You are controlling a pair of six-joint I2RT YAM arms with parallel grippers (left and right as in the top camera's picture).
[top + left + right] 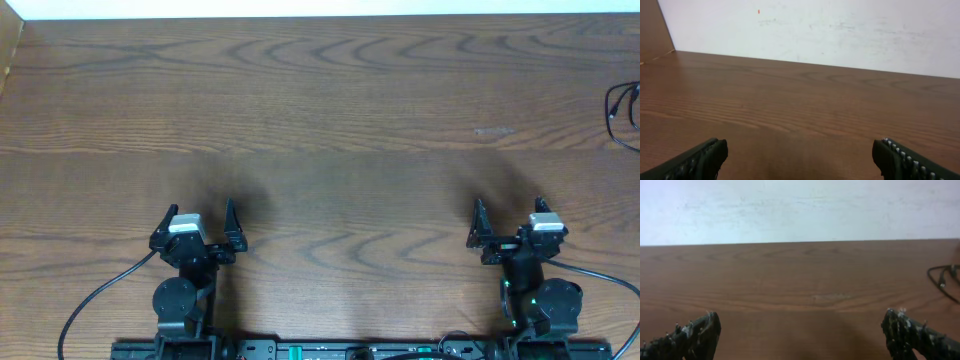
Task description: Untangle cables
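**Hovering wide open, cable way out right**

Both arms hover at the near edge of the dark brown wood-grain bench (320,100). The left gripper (198,222) has its jaws spread wide, and its wrist view shows only bare wood between them. It's the same story at the right gripper (509,215), jaws released and gripping nothing. And the thin black cable (610,104)? It's looped at the bench's far right edge, partly cut off by the frame. That puts it well apart from the right gripper and farther still from the left. The right wrist view catches it lying flat at the right margin.
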